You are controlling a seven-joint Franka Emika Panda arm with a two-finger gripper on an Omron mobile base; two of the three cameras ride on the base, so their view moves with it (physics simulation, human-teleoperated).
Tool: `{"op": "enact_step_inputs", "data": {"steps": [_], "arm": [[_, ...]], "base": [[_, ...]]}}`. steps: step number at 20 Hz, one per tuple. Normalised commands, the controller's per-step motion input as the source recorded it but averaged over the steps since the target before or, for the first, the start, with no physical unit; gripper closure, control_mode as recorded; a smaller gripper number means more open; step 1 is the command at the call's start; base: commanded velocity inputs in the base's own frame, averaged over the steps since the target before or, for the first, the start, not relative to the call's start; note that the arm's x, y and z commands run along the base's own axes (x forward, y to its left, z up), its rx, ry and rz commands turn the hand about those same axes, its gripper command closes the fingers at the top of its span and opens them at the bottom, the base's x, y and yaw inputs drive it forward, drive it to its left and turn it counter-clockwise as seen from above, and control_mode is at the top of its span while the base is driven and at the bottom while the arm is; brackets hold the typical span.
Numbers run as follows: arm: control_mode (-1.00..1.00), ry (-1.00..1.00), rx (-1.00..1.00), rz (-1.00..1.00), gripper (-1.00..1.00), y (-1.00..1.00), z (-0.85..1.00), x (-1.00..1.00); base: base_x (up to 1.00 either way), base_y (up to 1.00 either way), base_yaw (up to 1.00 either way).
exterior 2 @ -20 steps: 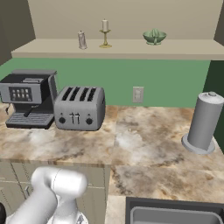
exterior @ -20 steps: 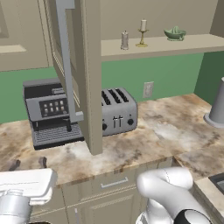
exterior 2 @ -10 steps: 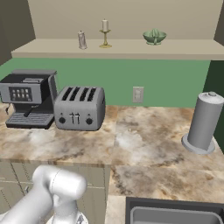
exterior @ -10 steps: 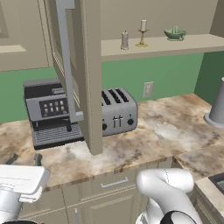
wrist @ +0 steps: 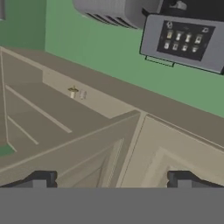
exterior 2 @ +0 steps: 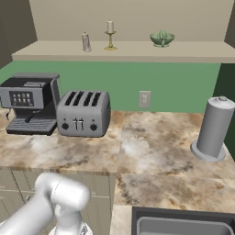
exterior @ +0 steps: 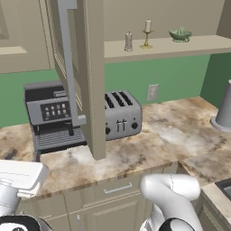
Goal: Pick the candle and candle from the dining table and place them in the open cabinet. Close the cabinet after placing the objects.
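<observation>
Biggest thing up front: the tall beige wall cabinet [exterior: 92, 67], its recessed-panel door swung open, long grey bar handle [exterior: 68, 63] running vertical. Below it spreads the mottled brown-and-beige marble counter [exterior 2: 151, 147], backed by a green wall, with a black-and-silver coffee machine [exterior 2: 30, 103] just beside a silver four-slot toaster [exterior 2: 84, 113]. Up on the long beige shelf [exterior 2: 137, 50], the slim cream taper on its brass-gold candlestick [exterior 2: 110, 35] stands upright, the stubby pale cream-grey candle [exterior 2: 86, 42] near it, also upright. Gripper [wrist: 111, 180] spread fully wide, holding nothing.
</observation>
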Motion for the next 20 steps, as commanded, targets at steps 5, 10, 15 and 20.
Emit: {"op": "enact_step_inputs", "data": {"steps": [5,10,15,20], "arm": [[-1.0,0.0,0.0,0.0,-1.0,0.05,0.1,0.36],[-1.0,0.0,0.0,-0.03,-1.0,0.0,0.31,0.2],[-1.0,0.0,0.0,-0.13,-1.0,0.0,0.31,0.1],[-1.0,0.0,0.0,-0.17,-1.0,-0.13,0.17,0.01]], "base": [[0.0,0.0,0.0],[0.0,0.0,0.0],[0.0,0.0,0.0],[0.0,0.0,0.0]]}}
